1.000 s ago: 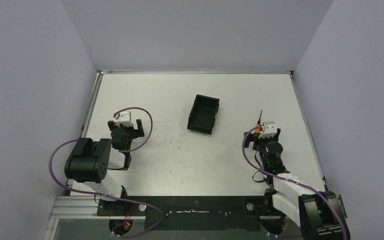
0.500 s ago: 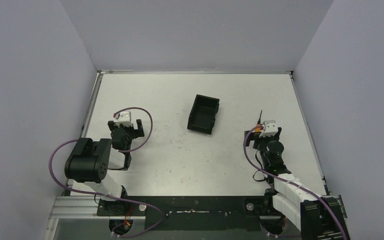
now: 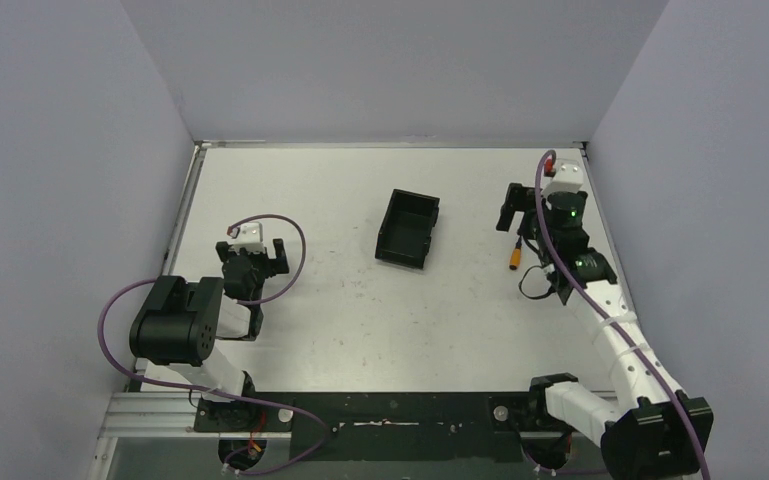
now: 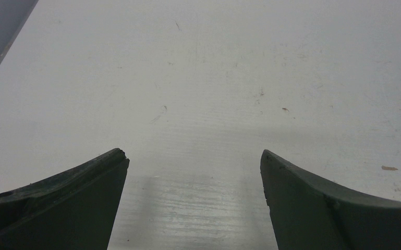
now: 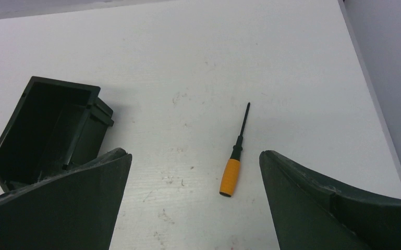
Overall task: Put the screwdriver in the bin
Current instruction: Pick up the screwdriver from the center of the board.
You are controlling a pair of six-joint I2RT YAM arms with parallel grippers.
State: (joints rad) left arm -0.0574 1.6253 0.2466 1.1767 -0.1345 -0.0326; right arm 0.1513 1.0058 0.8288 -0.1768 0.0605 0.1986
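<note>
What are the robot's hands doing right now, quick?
Left gripper: open, holding nothing.
Right gripper: open, empty; the small orange-handled metal screwdriver lies on the white table.

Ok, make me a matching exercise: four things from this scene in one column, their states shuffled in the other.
1. screwdriver
2. bin
3. left gripper
4. right gripper

A. open, facing only bare table
B. lying flat on the table
C. open, facing the screwdriver
D. black and empty

Pairs: 1-B; 2-D; 3-A; 4-C
</note>
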